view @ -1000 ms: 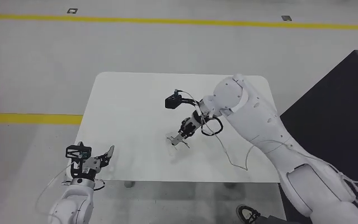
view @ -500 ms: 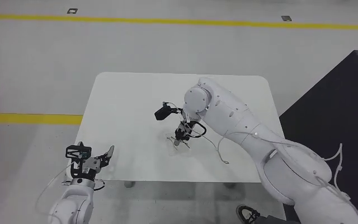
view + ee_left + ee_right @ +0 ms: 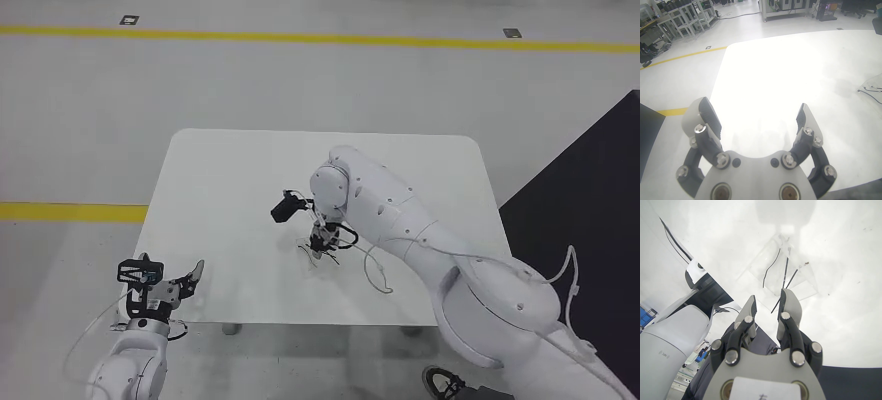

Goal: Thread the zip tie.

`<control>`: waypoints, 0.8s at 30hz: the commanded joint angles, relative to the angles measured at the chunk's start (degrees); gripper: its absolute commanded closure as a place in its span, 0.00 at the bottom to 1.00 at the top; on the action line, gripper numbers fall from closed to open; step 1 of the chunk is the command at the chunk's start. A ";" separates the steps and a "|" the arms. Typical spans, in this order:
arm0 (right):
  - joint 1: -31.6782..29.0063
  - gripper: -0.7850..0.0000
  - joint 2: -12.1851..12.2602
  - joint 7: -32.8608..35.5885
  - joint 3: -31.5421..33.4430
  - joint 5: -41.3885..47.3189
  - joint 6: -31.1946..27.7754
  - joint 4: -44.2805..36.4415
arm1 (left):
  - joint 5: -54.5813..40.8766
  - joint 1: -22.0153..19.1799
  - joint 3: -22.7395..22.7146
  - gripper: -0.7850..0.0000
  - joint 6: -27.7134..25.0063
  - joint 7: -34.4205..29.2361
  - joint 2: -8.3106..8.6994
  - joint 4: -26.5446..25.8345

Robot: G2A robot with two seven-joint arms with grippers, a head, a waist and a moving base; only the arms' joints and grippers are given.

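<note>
At the middle of the table [image 3: 230, 180], the right gripper [image 3: 769, 293] hangs over a clear tray [image 3: 757, 270] with its fingers a little apart, holding nothing. One black zip tie [image 3: 792, 278] runs just beside one pad. It should probably center this tie between both pads before closing. The left gripper [image 3: 753, 103] is wide open at the near edge, well apart.

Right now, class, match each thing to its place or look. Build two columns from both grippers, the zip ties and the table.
Things: 1 left gripper; 2 right gripper; 3 zip ties; 4 table.
Descriptions: A white top; B thin black strips; C above the clear tray; D wide open by a table corner.
Pairs: 1-D; 2-C; 3-B; 4-A.
</note>
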 commanded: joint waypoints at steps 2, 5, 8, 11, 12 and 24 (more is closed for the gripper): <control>-0.23 0.65 -0.94 -1.06 -0.18 0.15 -1.21 1.80 | 0.00 0.00 0.00 0.00 0.00 0.00 0.00 0.00; -0.63 0.65 -1.78 -2.13 -1.06 -0.34 -2.28 2.82 | 0.00 0.00 0.00 0.00 0.00 0.00 0.00 0.00; -0.87 0.65 -2.57 -3.37 -2.15 -0.90 -3.52 3.45 | 0.00 0.00 0.00 0.00 0.00 0.00 0.00 0.00; -1.09 0.69 -3.28 -4.88 -3.39 -1.55 -5.04 4.38 | 0.00 0.00 0.00 0.00 0.00 0.00 0.00 0.00; -1.15 0.70 -3.49 -5.20 -3.76 -1.78 -5.35 5.01 | 0.00 0.00 0.00 0.00 0.00 0.00 0.00 0.00; -0.27 0.73 -5.46 -7.34 -5.72 -3.16 -7.49 9.23 | 0.00 0.00 0.00 0.00 0.00 0.00 0.00 0.00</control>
